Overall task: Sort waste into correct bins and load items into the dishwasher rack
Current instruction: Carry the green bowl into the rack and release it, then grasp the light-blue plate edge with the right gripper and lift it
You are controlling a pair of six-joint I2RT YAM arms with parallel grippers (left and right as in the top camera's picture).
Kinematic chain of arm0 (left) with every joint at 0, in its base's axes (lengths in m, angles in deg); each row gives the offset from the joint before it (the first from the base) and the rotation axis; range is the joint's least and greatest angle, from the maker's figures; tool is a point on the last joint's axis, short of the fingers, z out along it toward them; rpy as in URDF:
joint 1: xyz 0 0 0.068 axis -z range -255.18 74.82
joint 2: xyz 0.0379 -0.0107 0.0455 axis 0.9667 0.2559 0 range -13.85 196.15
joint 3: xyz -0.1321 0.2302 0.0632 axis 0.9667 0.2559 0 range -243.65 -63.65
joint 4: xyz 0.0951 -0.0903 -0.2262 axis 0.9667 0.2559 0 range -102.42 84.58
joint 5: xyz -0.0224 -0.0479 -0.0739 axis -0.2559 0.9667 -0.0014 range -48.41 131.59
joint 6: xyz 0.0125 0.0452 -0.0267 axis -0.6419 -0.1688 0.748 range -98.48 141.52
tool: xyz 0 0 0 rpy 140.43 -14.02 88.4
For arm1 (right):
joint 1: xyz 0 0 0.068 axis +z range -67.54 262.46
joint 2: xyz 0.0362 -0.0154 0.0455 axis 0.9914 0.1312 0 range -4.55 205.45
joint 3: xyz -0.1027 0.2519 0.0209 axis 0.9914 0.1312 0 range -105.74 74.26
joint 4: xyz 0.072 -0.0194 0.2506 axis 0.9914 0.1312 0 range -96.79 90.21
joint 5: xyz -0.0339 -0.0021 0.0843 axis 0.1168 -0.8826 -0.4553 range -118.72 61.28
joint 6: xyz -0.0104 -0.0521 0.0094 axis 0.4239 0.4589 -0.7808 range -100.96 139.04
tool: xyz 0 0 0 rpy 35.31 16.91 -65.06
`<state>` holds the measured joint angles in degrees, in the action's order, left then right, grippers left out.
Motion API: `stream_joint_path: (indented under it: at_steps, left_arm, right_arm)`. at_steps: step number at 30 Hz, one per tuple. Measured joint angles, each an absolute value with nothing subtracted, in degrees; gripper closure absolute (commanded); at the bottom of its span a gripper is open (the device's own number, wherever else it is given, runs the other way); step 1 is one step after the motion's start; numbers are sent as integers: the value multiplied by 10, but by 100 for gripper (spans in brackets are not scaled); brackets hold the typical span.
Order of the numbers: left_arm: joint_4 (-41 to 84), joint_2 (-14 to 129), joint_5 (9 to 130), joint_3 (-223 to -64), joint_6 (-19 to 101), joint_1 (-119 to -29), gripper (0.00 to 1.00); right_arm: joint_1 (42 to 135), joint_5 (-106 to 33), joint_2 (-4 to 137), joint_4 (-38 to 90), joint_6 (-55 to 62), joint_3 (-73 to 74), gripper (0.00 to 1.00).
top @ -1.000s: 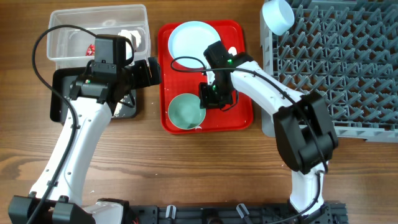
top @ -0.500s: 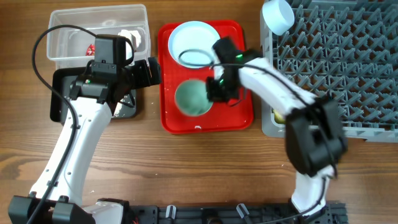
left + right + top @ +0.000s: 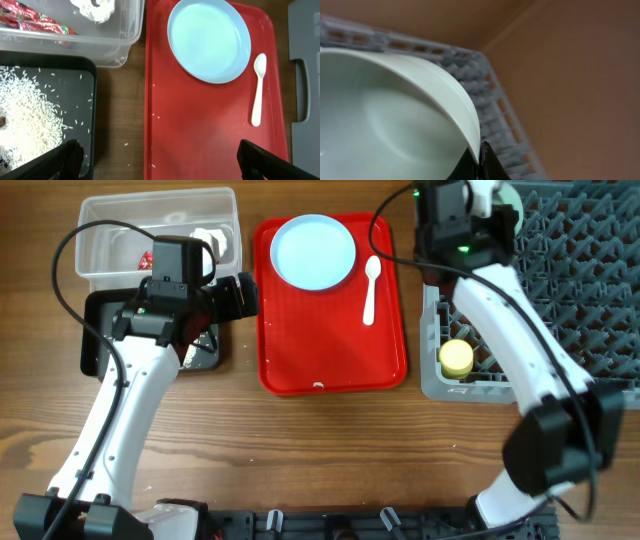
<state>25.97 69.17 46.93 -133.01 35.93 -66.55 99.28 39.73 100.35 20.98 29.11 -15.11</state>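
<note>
Right gripper is pinched on the rim of the mint-green bowl. The bowl is tilted and off the surface, over the far-left corner of the dishwasher rack, with pegs showing just past it in the wrist view. It's a thin edge pinch at one side, so the main risk is the bowl swinging or slipping out on the way down. The rim could also land on top of the pegs instead of between rows, and the bowl would tip over the rack wall. A white cup sits in that corner under the arm, so a knock there is possible too. Yellow cup is in the rack's near-left corner, well apart. Left gripper hangs with fingers wide apart, holding nothing, by the left edge of the red tray, beside the black bin. Light-blue plate and white spoon lie on the tray, not loaded yet.
</note>
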Motion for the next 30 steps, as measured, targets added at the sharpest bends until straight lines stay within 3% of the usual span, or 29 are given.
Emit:
stream_joint_path:
  at_steps: [7, 19, 22, 28, 30]
  left_arm:
    - [261, 692, 469, -1330, 359, -666, 0]
    - [261, 692, 469, -1330, 359, -666, 0]
    - [261, 692, 469, -1330, 359, -666, 0]
    - [261, 692, 469, -1330, 359, -666, 0]
    - [261, 692, 469, -1330, 359, -666, 0]
  right_arm:
    - [993, 482, 1108, 202, 445, -149, 96]
    - [1015, 507, 1112, 236, 455, -103, 93]
    - [1031, 499, 1112, 238, 455, -98, 75]
    - [1059, 487, 1112, 240, 460, -94, 26]
    - [1065, 484, 1112, 239, 471, -94, 18]
